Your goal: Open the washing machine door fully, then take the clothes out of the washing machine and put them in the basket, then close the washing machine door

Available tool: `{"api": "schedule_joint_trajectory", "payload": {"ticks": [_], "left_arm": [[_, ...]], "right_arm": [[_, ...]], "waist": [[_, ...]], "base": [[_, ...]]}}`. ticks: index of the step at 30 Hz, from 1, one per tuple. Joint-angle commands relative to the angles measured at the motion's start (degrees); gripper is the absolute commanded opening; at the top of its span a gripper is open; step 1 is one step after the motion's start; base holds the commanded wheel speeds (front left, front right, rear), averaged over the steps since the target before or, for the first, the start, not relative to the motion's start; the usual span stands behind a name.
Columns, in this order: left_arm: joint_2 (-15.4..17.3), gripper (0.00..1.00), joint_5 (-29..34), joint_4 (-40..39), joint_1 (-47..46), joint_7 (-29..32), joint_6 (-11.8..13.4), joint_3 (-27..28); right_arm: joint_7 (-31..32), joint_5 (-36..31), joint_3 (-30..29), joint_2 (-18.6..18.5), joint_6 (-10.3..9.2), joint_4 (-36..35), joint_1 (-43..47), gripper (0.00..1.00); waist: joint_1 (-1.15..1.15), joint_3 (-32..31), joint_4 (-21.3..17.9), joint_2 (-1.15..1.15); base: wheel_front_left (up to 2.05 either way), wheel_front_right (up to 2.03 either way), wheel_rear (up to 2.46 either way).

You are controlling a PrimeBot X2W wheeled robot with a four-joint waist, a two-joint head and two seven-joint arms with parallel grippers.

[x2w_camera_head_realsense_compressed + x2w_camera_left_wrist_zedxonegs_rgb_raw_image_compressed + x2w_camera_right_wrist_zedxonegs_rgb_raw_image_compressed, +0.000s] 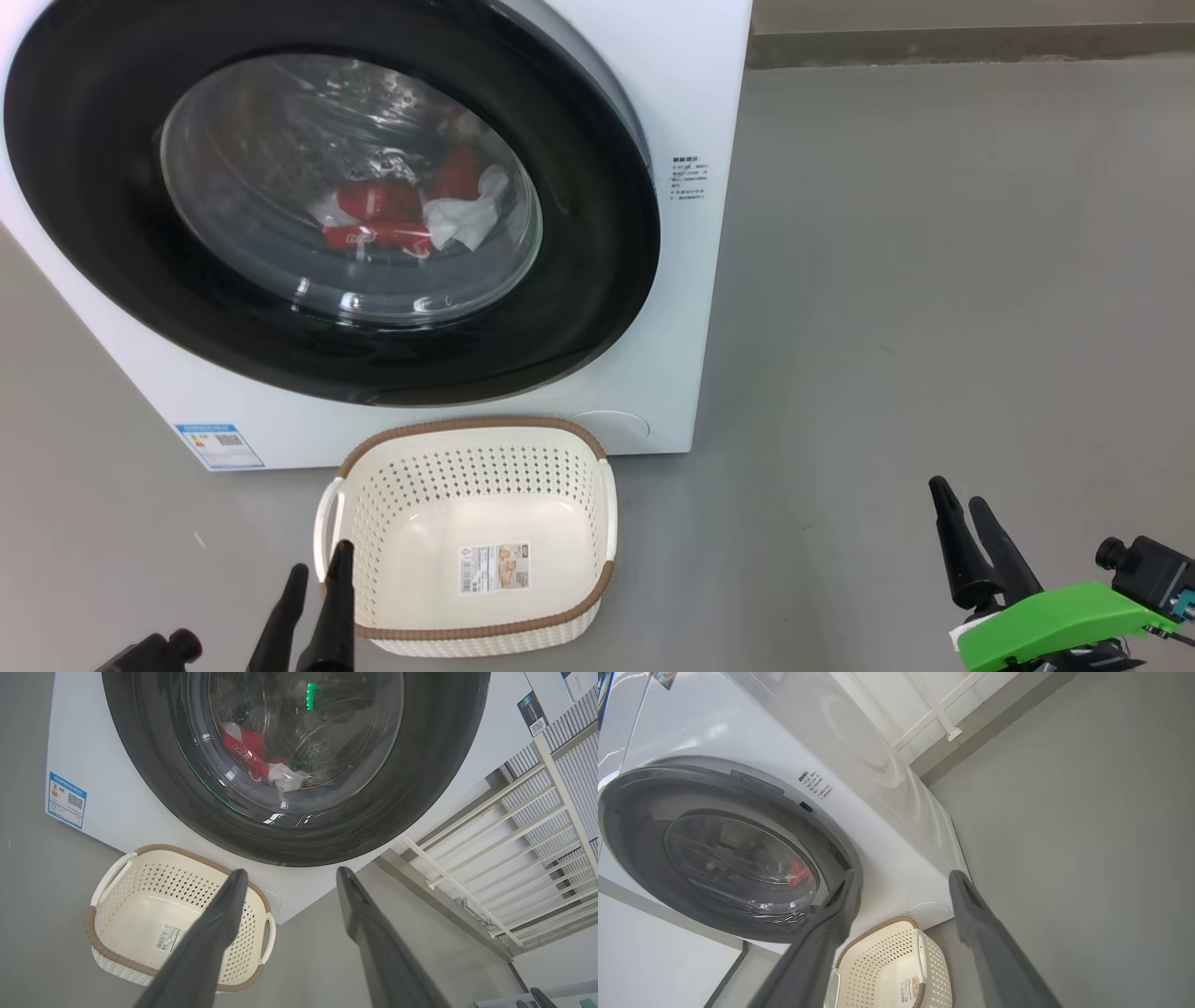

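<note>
Left tool point(320, 556) spread at basket point(467, 425) rim | right tool point(956, 492) spread over floor point(887, 327)

The black-rimmed washing machine door point(597, 280) covers the opening of the white washing machine point(695, 84), red-and-white clothes point(383, 217) lie behind its glass, and the empty cream basket point(467, 427) stands just in front.

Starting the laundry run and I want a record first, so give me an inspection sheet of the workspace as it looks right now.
Surface: smooth grey floor.
Job's things: washing machine with its door not swung open; red and white clothes inside, behind the glass; basket on the floor before the machine, holding just a paper label.
Clutter: nothing seen.
Grippers: left gripper and right gripper both open, holding nothing.
Cables: a short one at the right gripper's camera.
Surroundings: white railing beside the machine.
</note>
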Motion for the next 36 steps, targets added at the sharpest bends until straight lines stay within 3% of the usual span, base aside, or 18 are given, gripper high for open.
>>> {"api": "schedule_joint_trajectory", "payload": {"ticks": [1, 36], "left_arm": [[0.98, 1.00, 2.10, -1.99, -0.53, -0.88, 0.58, 0.74], [2.00, 1.00, 26.85, -6.03, 0.50, -6.83, 2.17, -0.81]], "right_arm": [[-0.75, -1.94, 0.91, -0.90, -0.02, -1.76, -0.39, 1.00], [-6.65, -23.34, 2.58, -1.76, -0.03, -4.18, 0.47, 1.00]], "waist": [[0.00, 0.03, 0.01, 0.00], [0.00, 0.98, -0.50, 0.00]], "base": [[0.00, 0.00, 0.00], [0.00, 0.00, 0.00]]}}
